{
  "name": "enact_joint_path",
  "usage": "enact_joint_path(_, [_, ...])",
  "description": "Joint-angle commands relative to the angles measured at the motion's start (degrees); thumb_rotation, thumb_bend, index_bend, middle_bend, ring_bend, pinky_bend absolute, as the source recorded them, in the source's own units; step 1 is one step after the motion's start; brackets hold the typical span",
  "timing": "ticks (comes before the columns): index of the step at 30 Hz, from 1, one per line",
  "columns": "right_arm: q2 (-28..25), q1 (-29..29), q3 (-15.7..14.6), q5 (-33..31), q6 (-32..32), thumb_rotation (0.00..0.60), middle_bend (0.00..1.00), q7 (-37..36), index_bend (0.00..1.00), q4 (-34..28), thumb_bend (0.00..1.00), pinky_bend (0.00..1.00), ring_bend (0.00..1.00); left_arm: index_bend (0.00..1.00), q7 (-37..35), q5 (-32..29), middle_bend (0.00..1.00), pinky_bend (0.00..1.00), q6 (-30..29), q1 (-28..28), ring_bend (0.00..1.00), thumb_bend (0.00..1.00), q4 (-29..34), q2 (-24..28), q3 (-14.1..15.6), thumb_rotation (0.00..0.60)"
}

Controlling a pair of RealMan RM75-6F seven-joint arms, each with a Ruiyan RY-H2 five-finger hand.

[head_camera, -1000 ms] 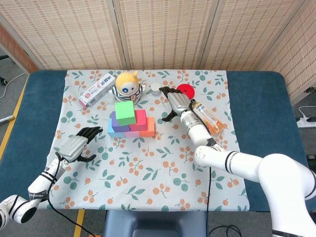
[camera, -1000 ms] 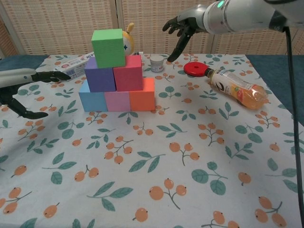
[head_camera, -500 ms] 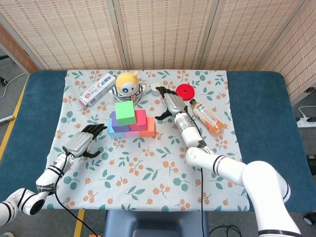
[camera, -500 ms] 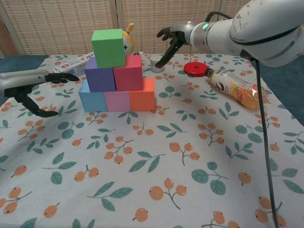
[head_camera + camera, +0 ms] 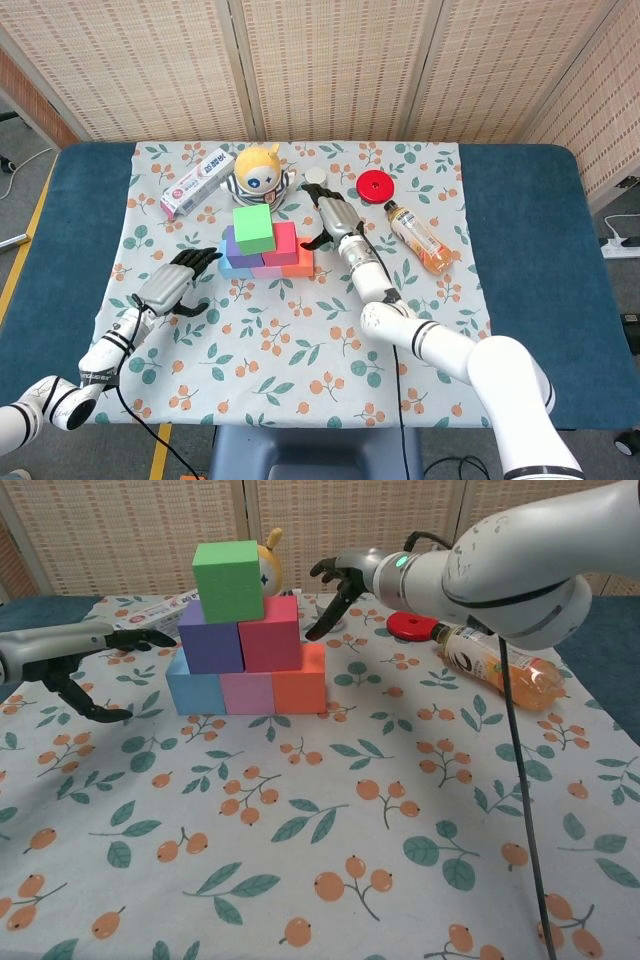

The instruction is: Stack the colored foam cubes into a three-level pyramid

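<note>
Right hand spread (empty), beside pyramid

The right robot hand is drawing in from beside the red disc toward the cube pyramid, its spread fingers now just beside the magenta cube. The left robot hand is closing in too, its fingertips now nearing the purple cube.

Toothpaste box with red-and-white print, lettering perhaps Chinese, too small to read
</note>
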State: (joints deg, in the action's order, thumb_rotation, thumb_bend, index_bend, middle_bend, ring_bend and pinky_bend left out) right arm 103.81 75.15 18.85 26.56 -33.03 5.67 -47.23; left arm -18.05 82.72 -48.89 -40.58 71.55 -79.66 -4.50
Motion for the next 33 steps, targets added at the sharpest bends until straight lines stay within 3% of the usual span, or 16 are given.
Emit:
enact_joint_path(1, [0.79,0.04,0.82,0.21,0.17,0.600,0.00,0.49,0.00,0.75,0.00,0.00,0.00,0.00,-0.12,0.07,0.00,0.00,0.12,-0.16,0.00,0.32,-0.29,-0.17,0.16,0.600])
enact_joint_path(33, [4.08,-0.62,5.34,2.38,1.57,0.600,0.00,4.24,0.00,3.91,0.00,0.00,0.00,0.01,-1.13,0.94,0.00,0.00,0.11,-1.21,0.00,0.33,-1.96,-1.54,1.42,0.600])
